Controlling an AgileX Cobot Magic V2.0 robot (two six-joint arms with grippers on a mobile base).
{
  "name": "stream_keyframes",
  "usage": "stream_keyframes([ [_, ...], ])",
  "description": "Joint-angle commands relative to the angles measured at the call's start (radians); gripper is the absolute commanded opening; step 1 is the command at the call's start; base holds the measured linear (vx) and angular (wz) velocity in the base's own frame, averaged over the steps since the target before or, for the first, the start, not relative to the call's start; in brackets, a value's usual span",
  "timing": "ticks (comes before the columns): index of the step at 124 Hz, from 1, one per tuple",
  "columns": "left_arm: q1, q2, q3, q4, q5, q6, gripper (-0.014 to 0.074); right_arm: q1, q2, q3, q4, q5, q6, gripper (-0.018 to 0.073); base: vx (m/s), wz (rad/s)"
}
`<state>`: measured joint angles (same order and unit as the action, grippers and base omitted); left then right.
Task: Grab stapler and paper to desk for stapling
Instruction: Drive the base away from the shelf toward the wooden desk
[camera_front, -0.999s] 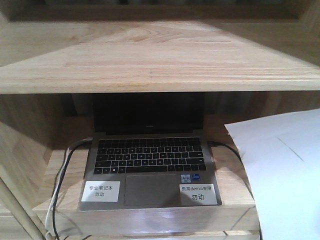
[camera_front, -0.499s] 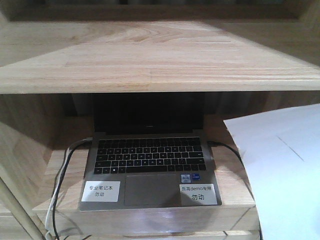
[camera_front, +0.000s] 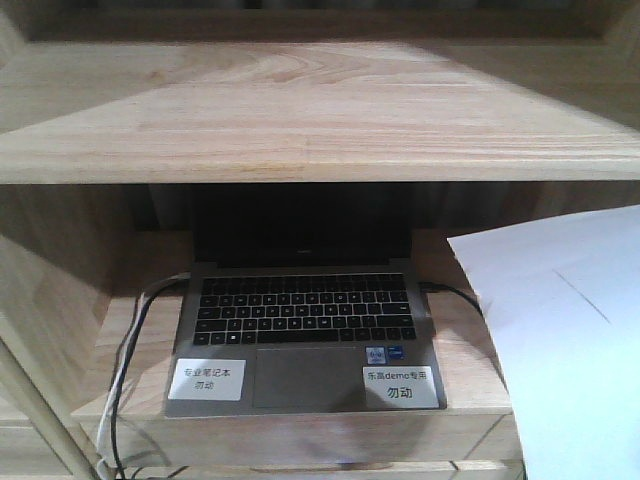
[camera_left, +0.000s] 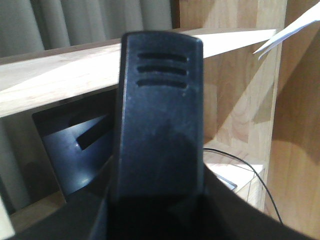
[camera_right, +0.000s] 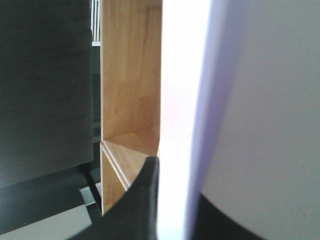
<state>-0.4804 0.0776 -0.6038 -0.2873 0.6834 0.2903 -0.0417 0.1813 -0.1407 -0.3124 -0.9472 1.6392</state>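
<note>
**Both arms loaded in front of the shelf unit, desk not in view**

The right gripper (camera_right: 172, 212) is clenched on the paper (camera_front: 560, 340). In the right wrist view the sheet runs edge-on between its dark fingers. From the front, the sheet hangs in the air to the right of the wooden shelf unit (camera_front: 300, 110) and partly hides the shelf unit's right end, beside an open laptop (camera_front: 305, 320).

In the left wrist view a black ridged block, judged to be the stapler (camera_left: 157, 115), stands upright. The left gripper (camera_left: 155, 215) appears clamped on its lower end, though the contact is blurred.

Risks: the sheet seems pinched at only one spot, so a quick swing could fold or tear it. Its free corner could catch on the shelf edge. The stapler could pivot in a narrow grip.
</note>
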Motion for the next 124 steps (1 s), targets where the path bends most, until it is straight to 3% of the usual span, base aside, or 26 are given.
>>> stream_keyframes([
  [1,-0.002,0.013,-0.023,-0.019,-0.122,-0.001,-0.0006,-0.008,0.015,-0.024,0.011,-0.043,0.001,-0.0006,-0.02,0.07],
  [56,-0.002,0.013,-0.023,-0.019,-0.122,-0.001,-0.0006,-0.008,0.015,-0.024,0.011,-0.043,0.001,-0.0006,-0.05,0.19],
  [124,-0.002,0.013,-0.023,-0.019,-0.122,-0.001,-0.0006,-0.008,0.015,-0.024,0.011,-0.043,0.001,-0.0006,-0.11,0.44],
])
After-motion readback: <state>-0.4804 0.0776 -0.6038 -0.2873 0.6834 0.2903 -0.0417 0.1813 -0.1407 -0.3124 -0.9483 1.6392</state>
